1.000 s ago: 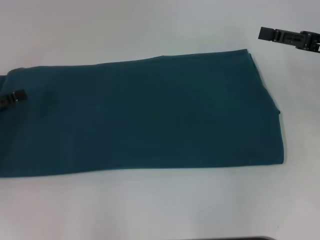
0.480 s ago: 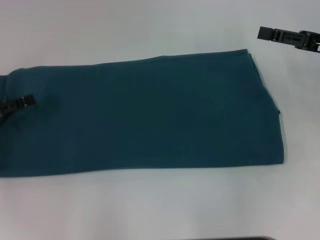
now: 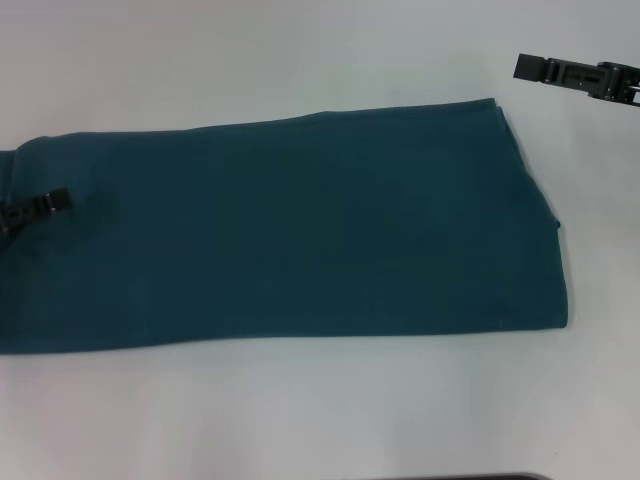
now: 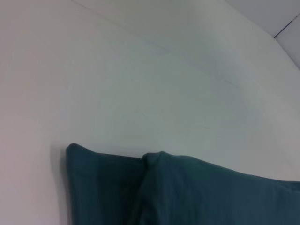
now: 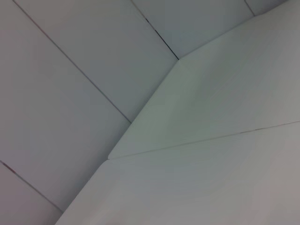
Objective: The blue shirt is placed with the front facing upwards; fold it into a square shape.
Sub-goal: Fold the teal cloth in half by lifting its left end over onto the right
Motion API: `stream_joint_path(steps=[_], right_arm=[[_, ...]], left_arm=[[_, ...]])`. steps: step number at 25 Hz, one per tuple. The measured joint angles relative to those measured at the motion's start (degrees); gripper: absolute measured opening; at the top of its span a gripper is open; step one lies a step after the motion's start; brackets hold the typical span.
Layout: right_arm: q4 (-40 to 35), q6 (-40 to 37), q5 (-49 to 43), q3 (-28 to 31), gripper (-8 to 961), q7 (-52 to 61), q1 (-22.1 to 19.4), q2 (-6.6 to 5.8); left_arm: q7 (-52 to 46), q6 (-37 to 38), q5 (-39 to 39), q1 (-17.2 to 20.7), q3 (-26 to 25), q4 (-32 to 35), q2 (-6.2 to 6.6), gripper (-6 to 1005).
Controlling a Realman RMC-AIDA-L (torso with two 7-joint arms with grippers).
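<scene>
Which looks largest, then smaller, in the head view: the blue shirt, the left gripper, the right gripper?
1. the blue shirt, by far.
2. the right gripper.
3. the left gripper, though both are cut off by the frame edge.

One blue shirt [image 3: 300, 230], two grippers: left gripper [image 3: 35, 208], right gripper [image 3: 575, 75].

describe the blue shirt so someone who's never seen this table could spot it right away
On the pale white table, look for the one large dark patch running across its middle from the left edge. That is the blue shirt, folded into a long flat band, plain teal with no print showing. The left end effector sits over its left end.
</scene>
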Motion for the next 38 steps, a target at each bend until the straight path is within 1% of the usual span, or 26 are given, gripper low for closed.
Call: stream_joint_path(steps=[8,13,18,28,35,38], right_arm=[[0.0,0.1,0.0,0.0,717,0.1,0.0,0.00],[0.0,0.2,0.1,0.0,717,0.1,0.0,0.00],[0.0,0.2,0.7,0.0,717,-0.1,-0.2,0.00],[0.0,0.3,0.8,0.0,718,0.0,-0.2,0.00],[0.0,0.3,0.8,0.0,718,0.0,-0.2,0.00],[0.0,0.3,0.8,0.0,717,0.0,-0.2,0.00]], left_arm=[[-0.3,-0.3,1.3,-0.3,0.0,-0.7,-0.07,873],[-1.9,3.4,1.0,-0.4,-0.7,-4.2,0.11,873],[-4.2,4.8,1.3,0.3,-0.7,-8.6,-0.07,874],[-3.8,3.9,1.4,0.0,0.5,-7.4,-0.24,874],[-3.8,0.7,4.0,0.0,1.2,-7.2,-1.43,874],[-3.8,-0.4,5.2,-0.4,1.4,-7.2,-1.75,874]])
